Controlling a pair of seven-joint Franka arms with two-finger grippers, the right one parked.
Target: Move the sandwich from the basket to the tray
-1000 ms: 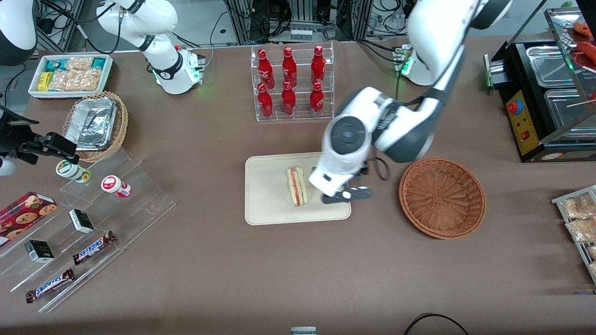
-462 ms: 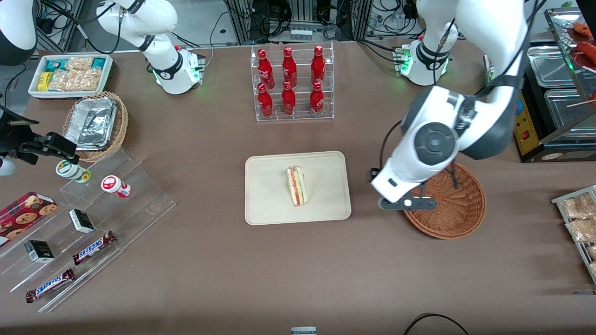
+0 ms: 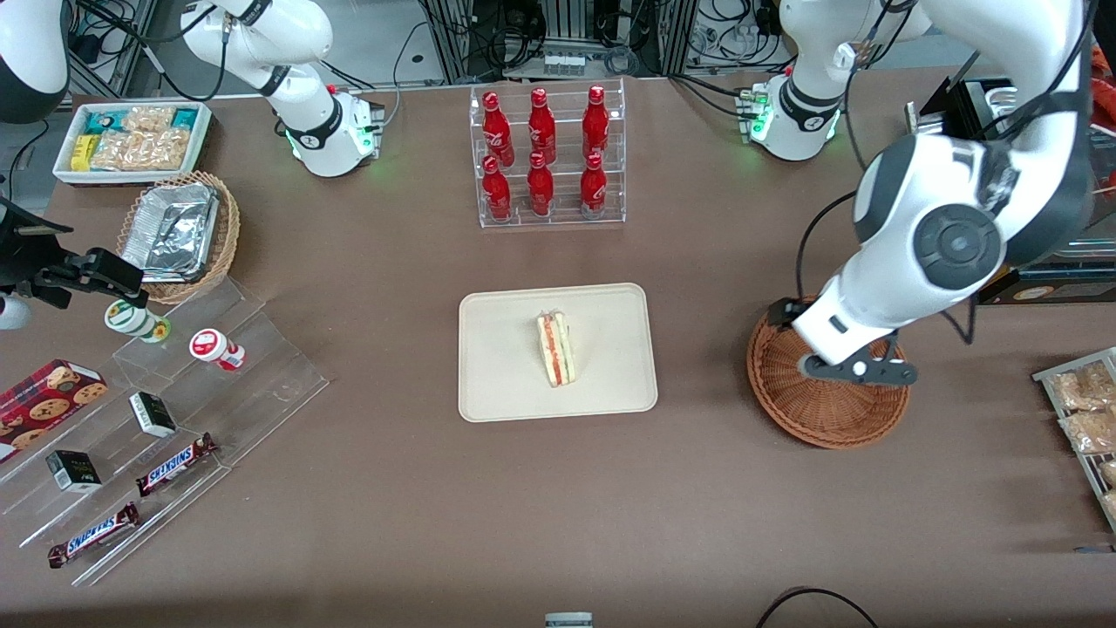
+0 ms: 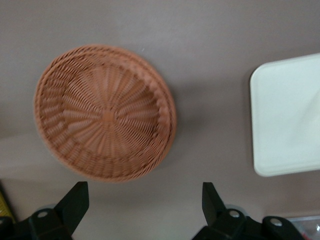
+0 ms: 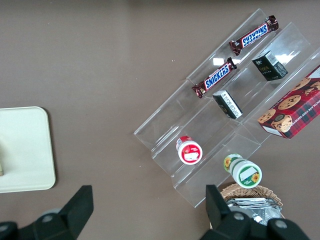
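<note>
So the basket [image 3: 828, 401] sits empty with the gripper [image 3: 859, 370] hovering above it, fingers [image 4: 75, 200] spread wide, holding nothing. The sandwich [image 3: 556, 349] lies on the tray [image 3: 506, 384], so the arm should probably just back off cleanly.

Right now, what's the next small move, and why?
Probably just lift clear and stop: the sandwich already lies on the tray, the basket looks empty, and the gripper hangs above it with its jaws open, holding nothing.
</note>
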